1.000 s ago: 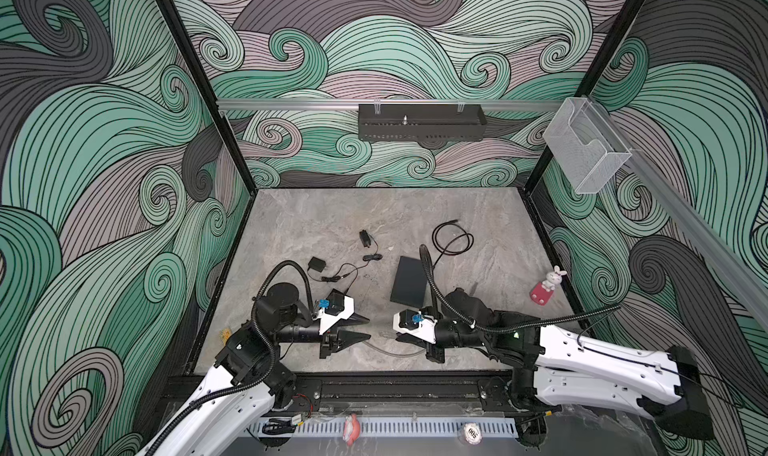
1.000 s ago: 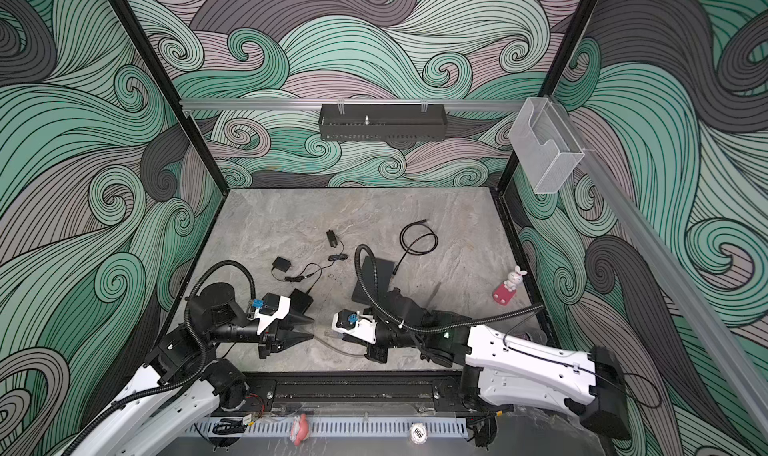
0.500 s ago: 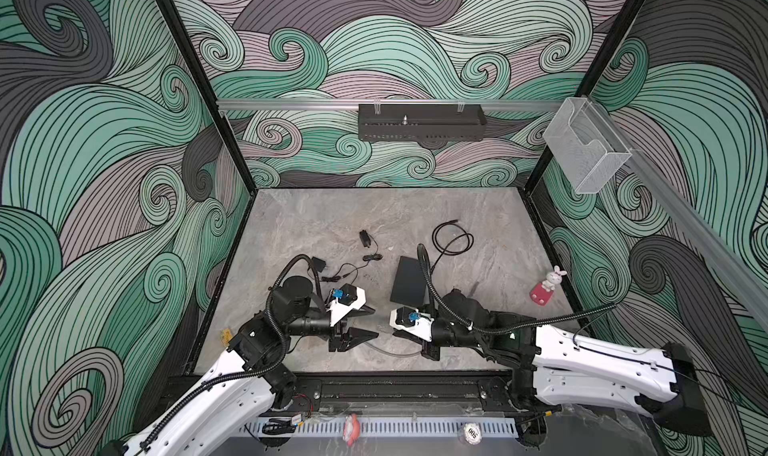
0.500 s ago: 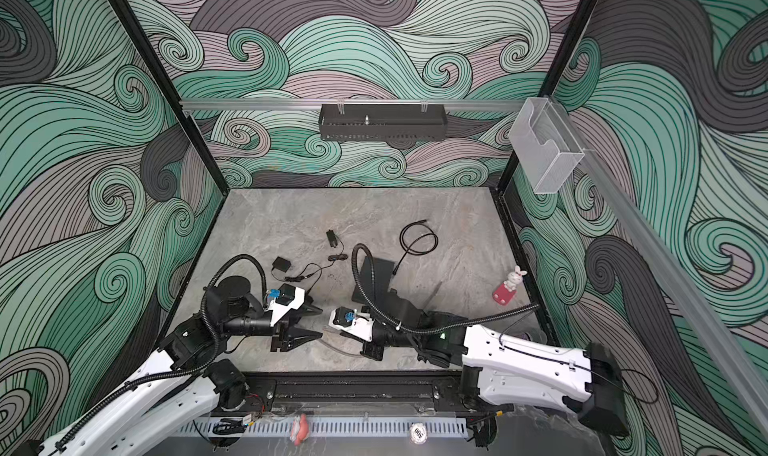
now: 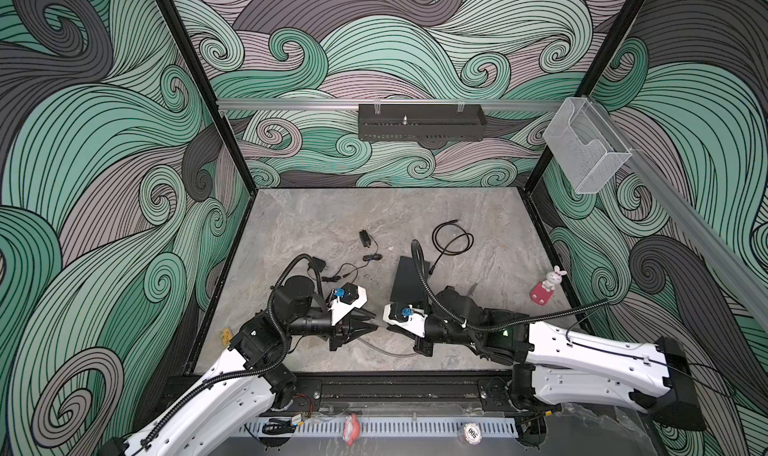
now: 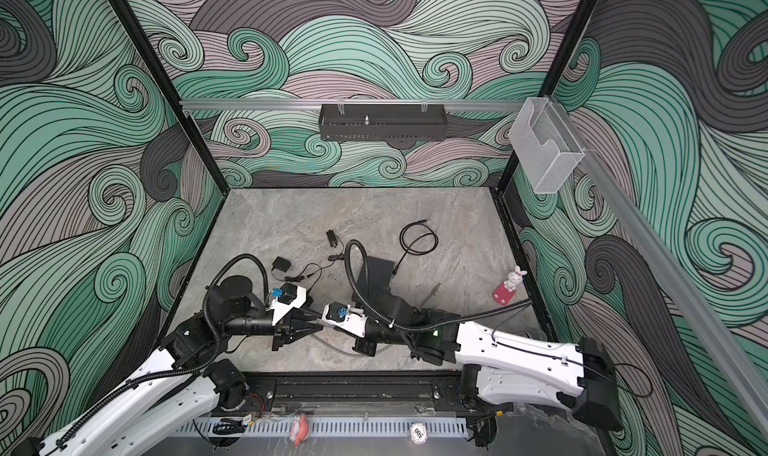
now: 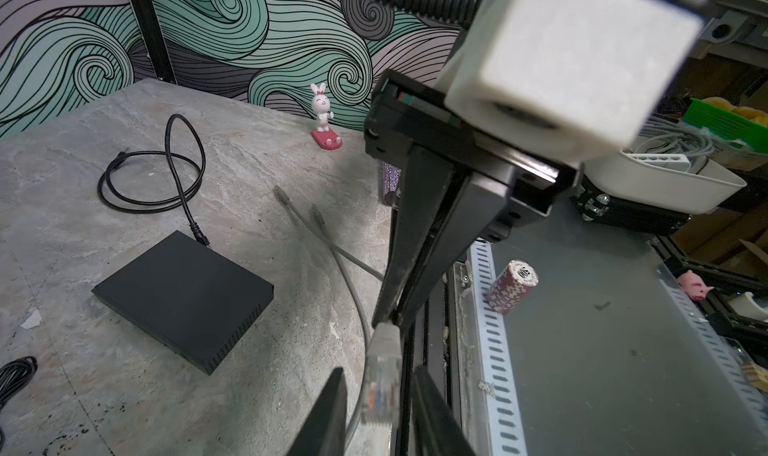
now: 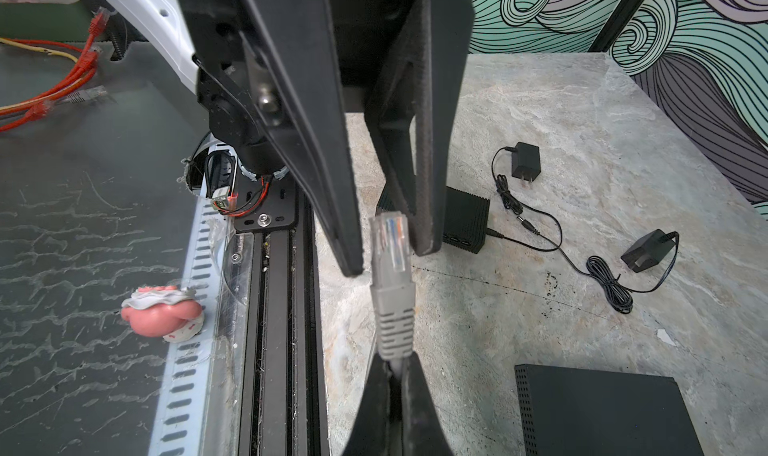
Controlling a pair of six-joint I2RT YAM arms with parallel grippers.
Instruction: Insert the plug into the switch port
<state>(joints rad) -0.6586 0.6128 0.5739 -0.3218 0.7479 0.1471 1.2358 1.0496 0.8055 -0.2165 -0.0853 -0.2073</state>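
While in right pincer point(image 8: 392, 377), ribbed grey clear-tipped plug point(image 8: 390, 291)

Two power adapters point(image 8: 525, 160) point(image 8: 648, 250), two black boxes point(image 8: 602, 408) point(image 8: 467, 217), one black cable point(image 7: 185, 202), one bunny figurine point(image 7: 320, 108), one chip stack point(image 7: 513, 285)

plug point(image 8: 388, 241): clear glossy plastic | switch point(image 7: 183, 296): matt black | table point(image 7: 249, 162): matt marbled stone

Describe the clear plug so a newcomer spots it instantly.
Go to the grey marble tabletop's front edge, mid-width. The right end effector pinches a grey cable. Its tip is the clear plastic plug with grey boot, poised between the left end effector's fingers, unlike the black cables behind.
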